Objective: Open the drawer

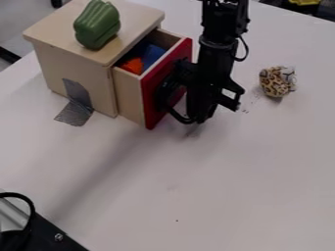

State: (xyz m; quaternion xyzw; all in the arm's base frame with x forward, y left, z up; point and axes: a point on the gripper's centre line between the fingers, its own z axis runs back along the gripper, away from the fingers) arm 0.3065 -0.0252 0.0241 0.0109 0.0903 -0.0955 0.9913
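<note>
The black arm (219,46) is hanging down from the view's top edge, its lower part standing nearly upright, and the black gripper (192,112) is pointing downward.

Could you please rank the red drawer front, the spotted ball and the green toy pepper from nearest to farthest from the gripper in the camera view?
1. Red drawer front, right beside it
2. Spotted ball, at picture right
3. Green toy pepper, on the box
</note>
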